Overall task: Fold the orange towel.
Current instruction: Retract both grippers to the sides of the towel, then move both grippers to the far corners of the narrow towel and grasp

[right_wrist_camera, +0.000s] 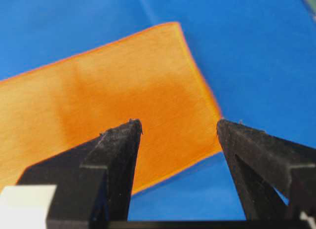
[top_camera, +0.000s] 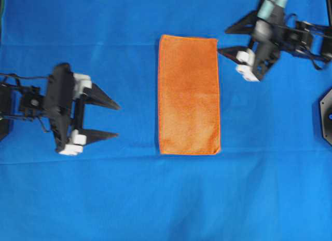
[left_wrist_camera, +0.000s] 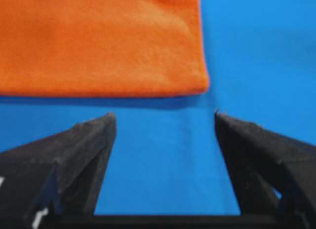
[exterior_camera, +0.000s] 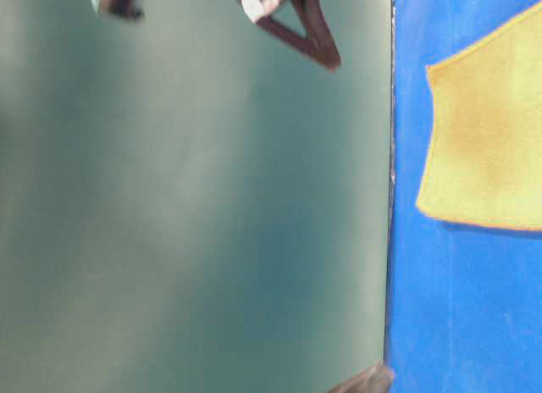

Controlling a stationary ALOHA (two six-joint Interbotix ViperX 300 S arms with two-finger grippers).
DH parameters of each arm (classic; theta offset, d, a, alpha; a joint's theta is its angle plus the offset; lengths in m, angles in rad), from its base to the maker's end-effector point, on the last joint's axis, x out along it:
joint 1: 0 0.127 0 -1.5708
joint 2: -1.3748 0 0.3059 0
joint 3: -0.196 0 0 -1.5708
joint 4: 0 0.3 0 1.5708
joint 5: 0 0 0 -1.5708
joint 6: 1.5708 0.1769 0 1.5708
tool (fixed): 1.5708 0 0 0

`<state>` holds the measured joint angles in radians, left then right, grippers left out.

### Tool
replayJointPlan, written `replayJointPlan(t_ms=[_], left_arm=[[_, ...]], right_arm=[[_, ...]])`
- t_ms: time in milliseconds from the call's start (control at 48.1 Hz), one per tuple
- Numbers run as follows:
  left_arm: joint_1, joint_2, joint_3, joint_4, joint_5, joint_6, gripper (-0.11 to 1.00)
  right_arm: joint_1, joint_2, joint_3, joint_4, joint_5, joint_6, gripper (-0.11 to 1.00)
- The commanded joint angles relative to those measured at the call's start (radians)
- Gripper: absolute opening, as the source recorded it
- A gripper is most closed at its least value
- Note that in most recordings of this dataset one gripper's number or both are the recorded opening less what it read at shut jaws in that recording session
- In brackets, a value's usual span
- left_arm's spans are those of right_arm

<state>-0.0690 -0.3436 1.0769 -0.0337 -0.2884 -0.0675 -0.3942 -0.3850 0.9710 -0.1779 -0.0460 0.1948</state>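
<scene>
Two black grippers stand clear of the cloth, one on each side, and neither holds anything. At the left of the overhead view the left gripper points toward the middle of the table with its two dark triangular fingers spread wide apart, blue showing between them. Its own wrist view gives the same: the left gripper has its tips parted widely over bare blue, with the near edge of the orange cloth lying just beyond them and not touching either one.

In the middle lies the orange towel, an orange microfibre cloth with a stitched hem, spread out as a tall narrow rectangle that rests flat on the large blue cloth covering the table. Its edges look straight and its corners fairly square. In the left wrist view the orange towel fills the upper left, one corner rounding off at the right. The table-level view, turned on its side, shows part of the orange towel as a yellowish patch on the blue.

At the upper right of the overhead view the right gripper sits just beside the towel's top right corner, angled toward it, jaws spread wide. From its wrist camera the right gripper shows parted tips above the orange towel, with one towel corner between them
</scene>
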Motion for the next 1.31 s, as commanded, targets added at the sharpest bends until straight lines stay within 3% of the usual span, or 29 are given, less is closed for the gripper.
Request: replayJointPlan(t_ms=[0, 291, 645, 790, 1082, 1290], left_arm=[[0.032, -0.044, 0.018, 0.002, -0.035, 0.005, 0.74], [0.118, -0.092, 0.063, 0.002, -0.058, 0.008, 0.74], [0.127, -0.084, 0.055, 0.002, -0.066, 0.008, 0.74], [0.173, -0.066, 0.028, 0.003, -0.075, 0.011, 0.74], [0.331, 0.173, -0.161, 0.005, -0.091, 0.026, 0.74], [0.425, 0.417, -0.325, 0.005, -0.094, 0.041, 0.74]], right_arm=[[0.025, -0.089, 0.043, 0.029, -0.032, 0.002, 0.65], [0.084, -0.262, 0.181, 0.092, -0.117, 0.002, 0.65], [0.084, -0.238, 0.181, 0.094, -0.137, -0.003, 0.64], [0.054, -0.227, 0.169, 0.094, -0.163, -0.003, 0.64], [-0.115, -0.020, 0.086, 0.084, -0.181, -0.018, 0.64], [-0.169, 0.196, -0.011, 0.046, -0.216, -0.020, 0.64]])
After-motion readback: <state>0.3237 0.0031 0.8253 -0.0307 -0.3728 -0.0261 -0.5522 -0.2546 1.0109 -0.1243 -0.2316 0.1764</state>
